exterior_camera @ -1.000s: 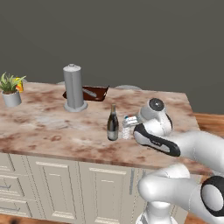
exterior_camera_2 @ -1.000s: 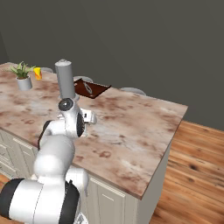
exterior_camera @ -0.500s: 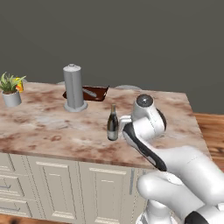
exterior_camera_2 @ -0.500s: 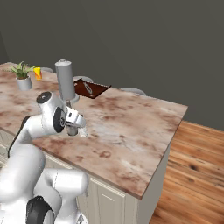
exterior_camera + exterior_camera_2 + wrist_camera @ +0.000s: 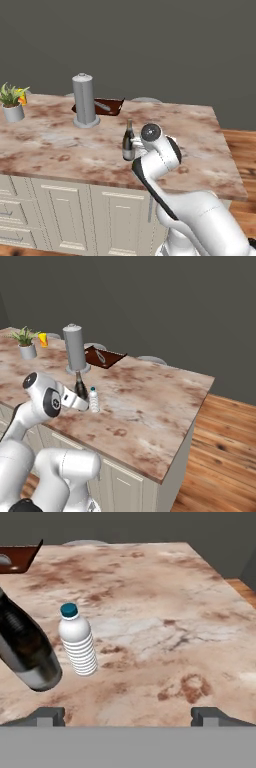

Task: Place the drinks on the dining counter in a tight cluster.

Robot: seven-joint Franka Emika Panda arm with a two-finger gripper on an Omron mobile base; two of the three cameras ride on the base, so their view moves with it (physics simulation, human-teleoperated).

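On the dining counter (image 5: pixel 165 612) a small ribbed water bottle (image 5: pixel 77 644) with a blue cap stands just right of the dark wine bottle (image 5: pixel 25 649). The two are a finger's width apart. My gripper (image 5: pixel 128 717) is open, low over the marble in front of them, with nothing between its fingertips (image 5: pixel 47 716). From the right base camera the water bottle (image 5: pixel 93 400) and the wine bottle (image 5: pixel 80 387) stand just beyond my hand. The yellow-amber cup (image 5: pixel 43 339) stands far off at the counter's left end. The wine bottle (image 5: pixel 128 142) shows beside my arm in the left base view.
A tall grey cylinder (image 5: pixel 74 348) on a round base stands behind the bottles, with a dark tray (image 5: pixel 102 357) beside it. A potted plant (image 5: pixel 26 343) sits by the yellow-amber cup. Open marble (image 5: pixel 150 406) stretches to the right, and wooden floor (image 5: pixel 225 456) lies past the counter's end.
My arm has swung and drawn the hand back from the water bottle toward the counter's near edge. The open jaws have not changed. Both bottles stand where they were.
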